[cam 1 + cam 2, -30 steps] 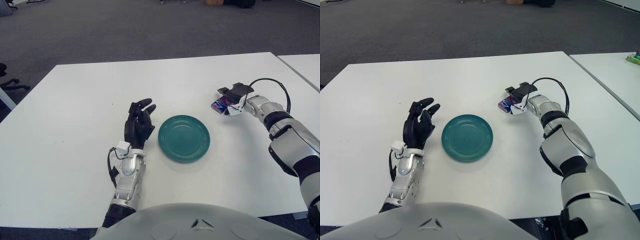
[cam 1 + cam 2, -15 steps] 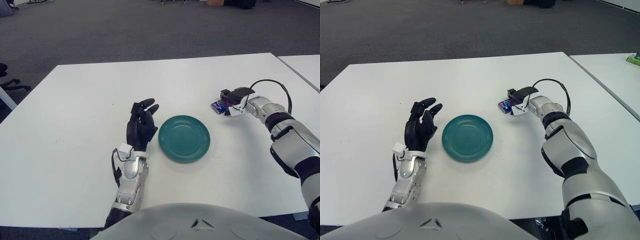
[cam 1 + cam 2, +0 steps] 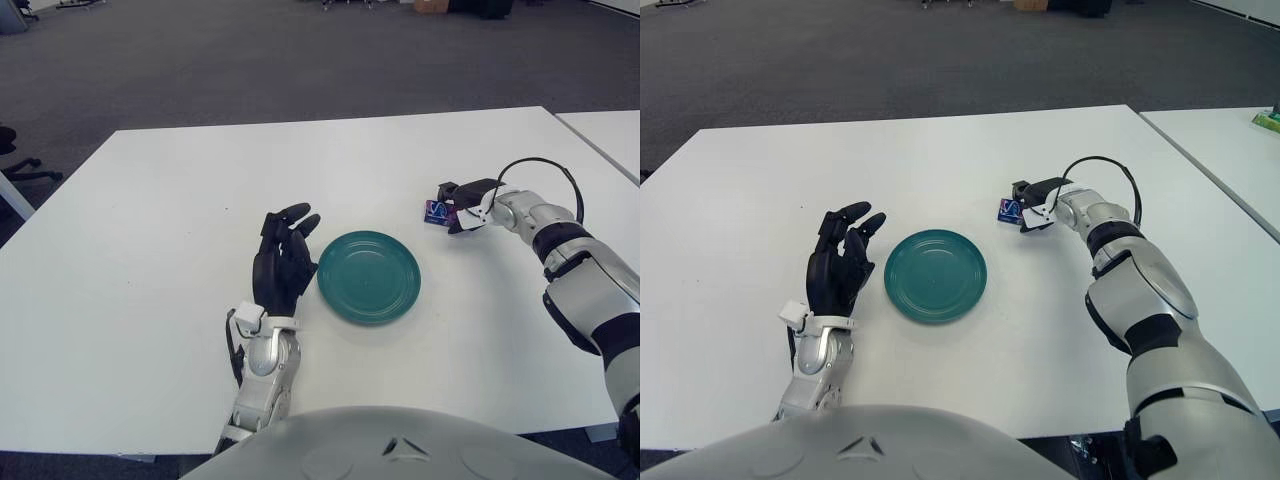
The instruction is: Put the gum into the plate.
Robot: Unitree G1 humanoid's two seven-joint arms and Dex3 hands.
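I have the right hand (image 3: pixel 462 203) toward the right edge of the white tabletop (image 3: pixel 150 280), its dark fingers closing on the small blue-and-purple gum packet (image 3: pixel 437 211), which looks tipped up on edge, just off the round teal plate (image 3: pixel 368 276). I judge the packet light and stiff, its glossy wrapper likely slippery, so I'd take hold across its flat faces. My left hand (image 3: pixel 281 268) shows beside the plate's left side, fingers loosely spread, holding nothing.
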